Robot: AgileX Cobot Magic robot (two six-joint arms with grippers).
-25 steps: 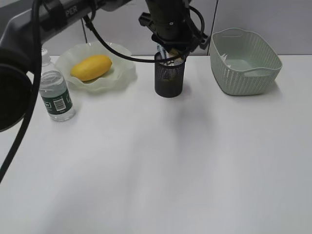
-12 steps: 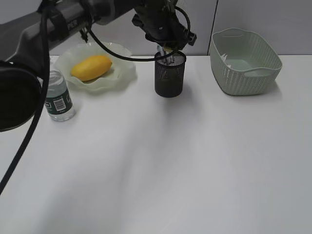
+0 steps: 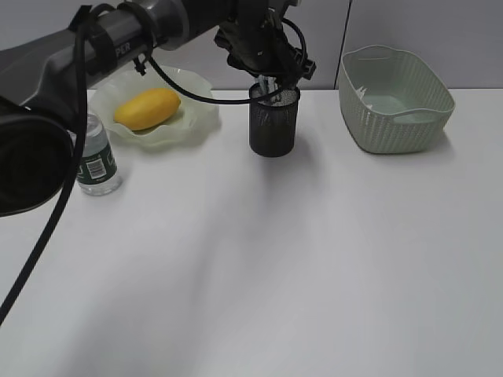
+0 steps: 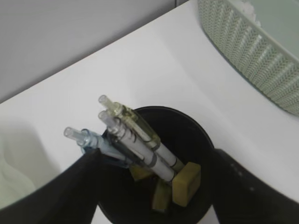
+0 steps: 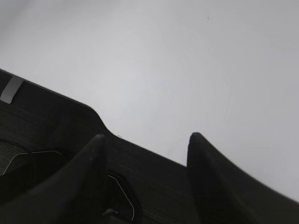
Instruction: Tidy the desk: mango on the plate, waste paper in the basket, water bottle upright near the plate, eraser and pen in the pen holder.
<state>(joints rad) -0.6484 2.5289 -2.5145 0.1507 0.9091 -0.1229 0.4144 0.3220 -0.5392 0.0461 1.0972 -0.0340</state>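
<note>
Left pincer: left gripper (image 4: 154, 186) hangs just above the black metal mesh cylindrical pen holder (image 3: 273, 122); its two dark fingers (image 4: 74, 186) stand wide apart either side of the cup's mouth, released, with nothing between them.
Right pincer: right gripper (image 5: 145, 158) shows only two dark fingertips spread apart over bare white surface, grasping nothing; it does not appear in the exterior view.
Pens: several clear-barrelled pens (image 4: 135, 140) lean together inside the holder, tips up toward the back left.
Eraser: yellowish-tan rectangular eraser (image 4: 187, 182) sits low inside the holder beside the pens.
Step in hand: judged as the release into the holder, now finished or nearly so.
How to do it well: lift the left gripper straight up with the fingers kept spread, so neither one catches a leaning pen barrel or tips the light cup.
Mango: smooth yellow-orange oval mango (image 3: 147, 108) lies on the translucent pale green wavy-rimmed plate (image 3: 200, 110).
Bottle: small clear plastic water bottle (image 3: 96, 161) with a dark green label stands upright just beside the plate, partly behind the arm.
Basket: pale green woven-pattern oval plastic basket (image 3: 397, 98) stands well apart to the right on the plain white desk (image 3: 275, 259); white crumpled waste paper can be made out in it.
Wrist view only: the holder's contents and the finger spread.
Exterior view only: plate, mango, bottle and whole layout; here the gripper's own bulk hides its fingers.
</note>
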